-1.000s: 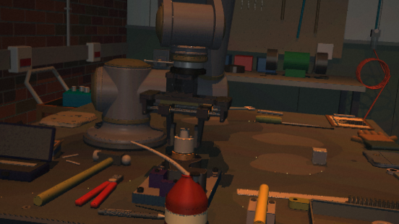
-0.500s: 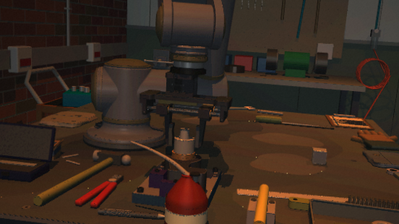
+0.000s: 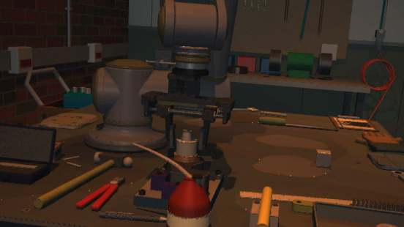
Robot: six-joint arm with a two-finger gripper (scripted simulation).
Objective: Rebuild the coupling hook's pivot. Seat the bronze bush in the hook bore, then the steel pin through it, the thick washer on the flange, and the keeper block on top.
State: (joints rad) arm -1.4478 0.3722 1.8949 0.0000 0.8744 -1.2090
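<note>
The pale thick washer (image 3: 186, 147) sits on the bush's flange (image 3: 187, 159) at the hook bore, with the steel pin's tip (image 3: 187, 135) standing up through it. My gripper (image 3: 186, 141) is open and holds nothing; its fingers hang on either side of the washer. The hook fixture (image 3: 175, 186) lies below, partly hidden by an oil can. The grey keeper block (image 3: 323, 158) rests alone on the bench to the right, well apart from the stack.
A red oil can (image 3: 188, 203) with a long spout stands in the foreground, hiding part of the fixture. My arm's base (image 3: 124, 102) stands to the left. Red pliers (image 3: 100, 196), a yellow rod (image 3: 73, 184) and a yellow-handled tool (image 3: 264, 207) lie along the front.
</note>
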